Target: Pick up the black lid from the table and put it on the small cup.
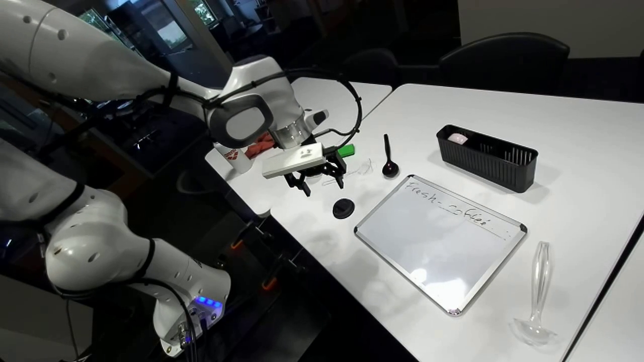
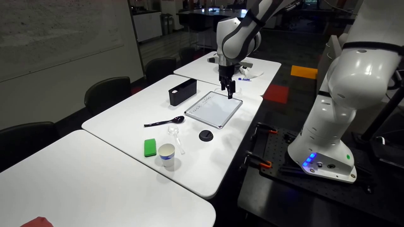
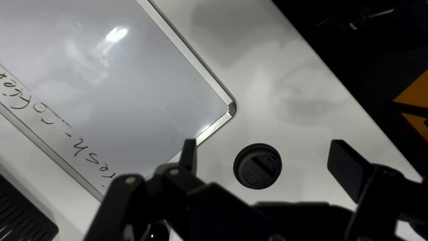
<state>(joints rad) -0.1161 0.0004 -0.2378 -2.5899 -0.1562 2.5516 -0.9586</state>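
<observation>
Wrist view: black lid (image 3: 257, 166) whole, tray (image 3: 22, 211) mostly out of frame.

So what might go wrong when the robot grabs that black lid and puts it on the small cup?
The black lid lies flat, so the open gripper might slide over it or press into the table. The whiteboard lies close beside the lid, so its frame may get bumped. The small cup stands upright and could tip if the lid lands off-centre.

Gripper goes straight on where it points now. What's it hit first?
Probably the table beside the whiteboard; depth is unclear, so its frame or the black lid could come first. The gripper is open; in the wrist view, the lid shows between its fingers.
</observation>
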